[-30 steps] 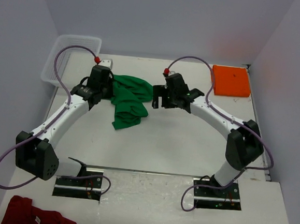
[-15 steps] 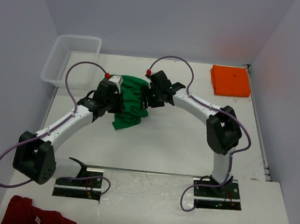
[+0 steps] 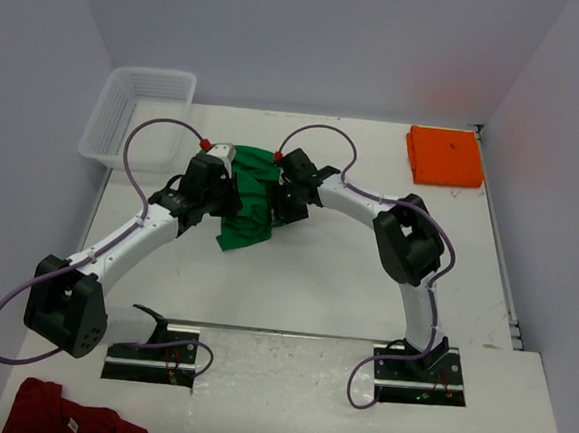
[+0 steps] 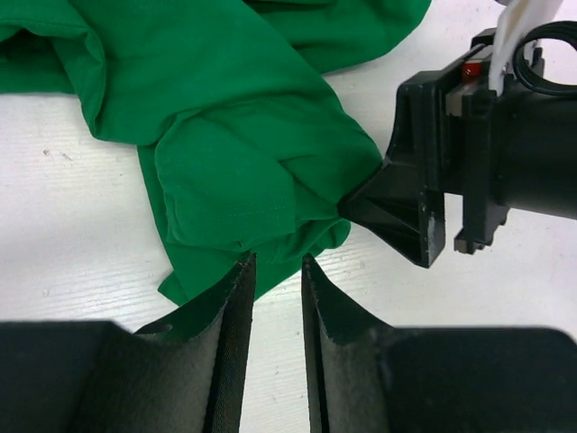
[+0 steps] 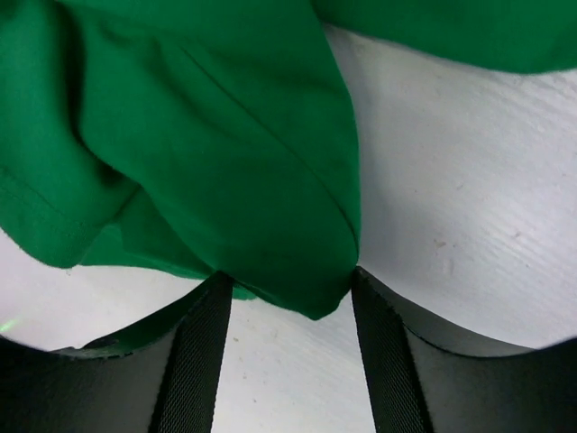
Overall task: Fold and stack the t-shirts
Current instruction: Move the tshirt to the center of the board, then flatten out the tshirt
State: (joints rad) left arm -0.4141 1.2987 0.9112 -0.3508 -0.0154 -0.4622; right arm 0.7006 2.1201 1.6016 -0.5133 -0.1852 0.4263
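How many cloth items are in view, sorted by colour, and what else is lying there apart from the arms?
green shirt: 1
orange shirt: 1
dark red garment: 1
clear plastic basket: 1
Total: 4 things, 3 of them cloth

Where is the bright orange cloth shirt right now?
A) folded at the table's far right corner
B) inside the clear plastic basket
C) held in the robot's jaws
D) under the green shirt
A: the bright orange cloth shirt lies as a flat folded square at the far right corner of the white table.
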